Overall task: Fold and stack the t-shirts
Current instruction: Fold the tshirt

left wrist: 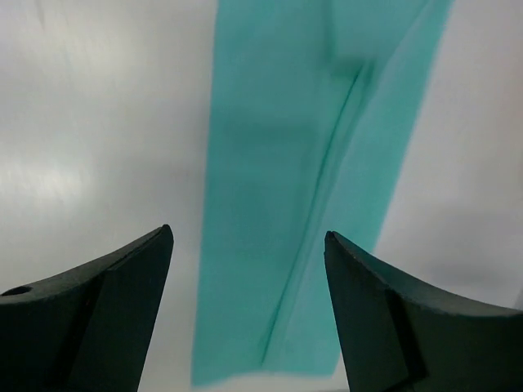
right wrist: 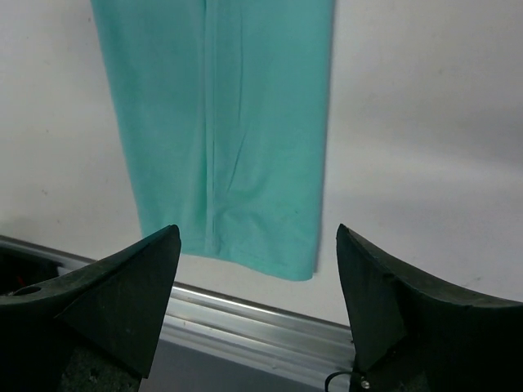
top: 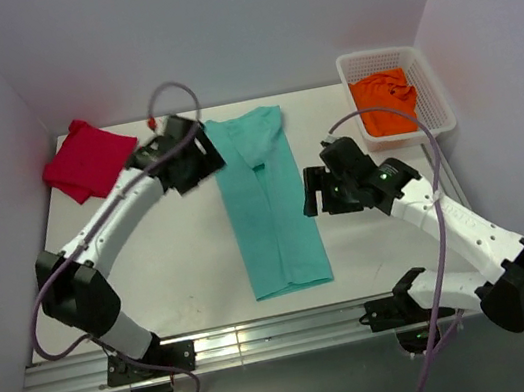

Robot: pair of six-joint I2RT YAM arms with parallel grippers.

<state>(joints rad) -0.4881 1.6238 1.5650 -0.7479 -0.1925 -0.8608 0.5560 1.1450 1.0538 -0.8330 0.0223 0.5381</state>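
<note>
The teal shirt (top: 269, 205) lies mid-table in a long strip, sleeves apparently tucked in. The left gripper (left wrist: 248, 233) and right gripper (right wrist: 257, 229) hover wide and empty beside it. Pinch both hem corners together, lift evenly, and lay the hem squarely on the collar.

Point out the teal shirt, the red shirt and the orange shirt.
teal shirt (top: 272, 225), top view, middle of the long strip
red shirt (top: 83, 159), top view, centre of the cloth
orange shirt (top: 385, 97), top view, crumpled middle

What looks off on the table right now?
Nothing spilled or damaged. The teal shirt lies as a long strip, bunched unevenly at its far end; the orange shirt sits crumpled in the basket.
</note>
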